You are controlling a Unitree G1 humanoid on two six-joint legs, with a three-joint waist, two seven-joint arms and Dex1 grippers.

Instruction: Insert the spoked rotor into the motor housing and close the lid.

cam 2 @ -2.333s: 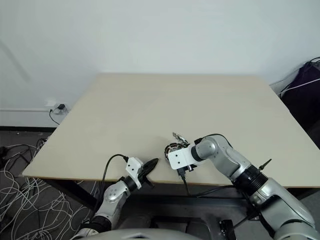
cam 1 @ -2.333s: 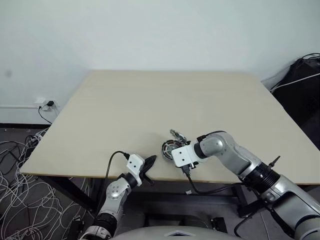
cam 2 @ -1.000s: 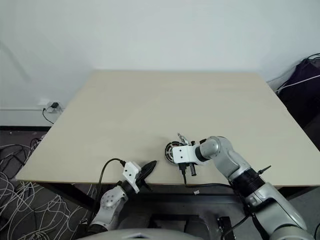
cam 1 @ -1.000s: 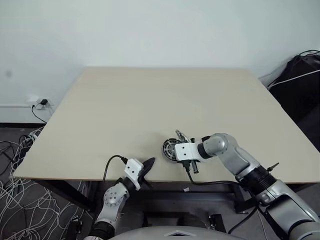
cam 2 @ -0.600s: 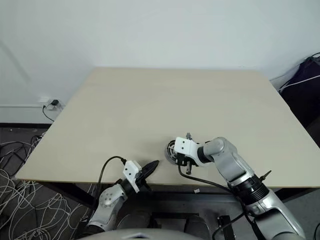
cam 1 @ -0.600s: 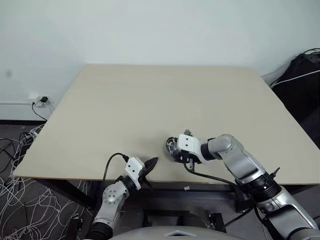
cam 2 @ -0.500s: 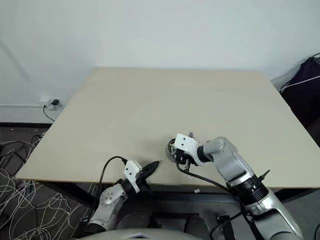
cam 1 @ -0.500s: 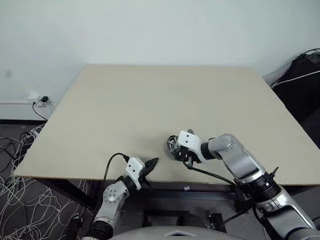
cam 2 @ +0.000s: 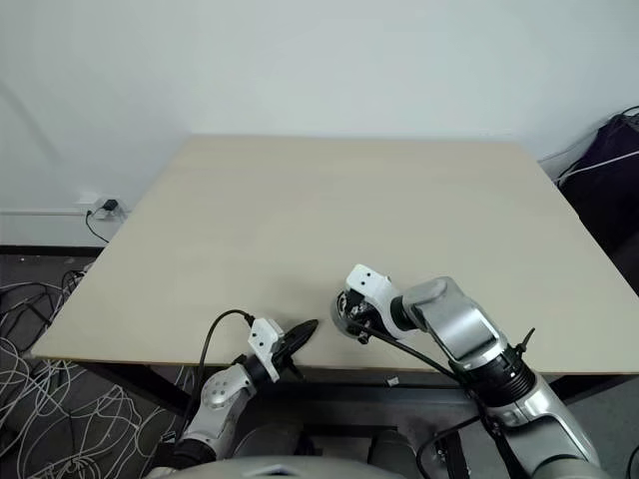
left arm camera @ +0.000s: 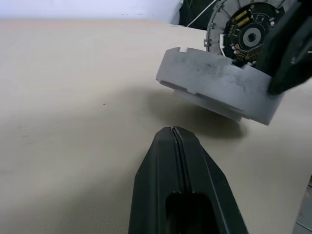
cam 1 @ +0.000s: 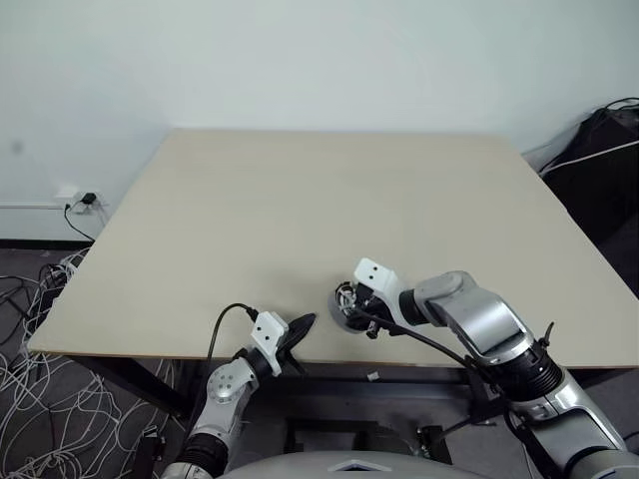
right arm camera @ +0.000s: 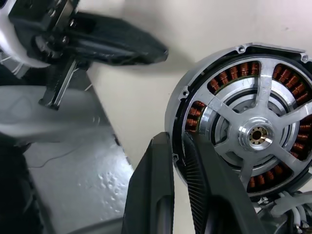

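We have the housing point(right arm camera: 243, 131) pinched by its rim in our right gripper point(right arm camera: 179, 161), tilted off the table point(cam 1: 250, 220) near its near edge; the rotor point(right arm camera: 257, 135) sits inside; our left gripper point(left arm camera: 174, 141) is clenched empty, just left.

The right tool point(right arm camera: 178, 161) has turned over at the wrist: its white block, which sat low at the table's point(cam 1: 300, 200) front edge with the plug hanging beneath, now stands up behind the motor housing point(cam 1: 348, 304), fingers pointing down onto the near rim. The housing, already tipped before, is still tipped, its far side lifted off the surface. The small shiny piece beside it earlier is now covered by the tool
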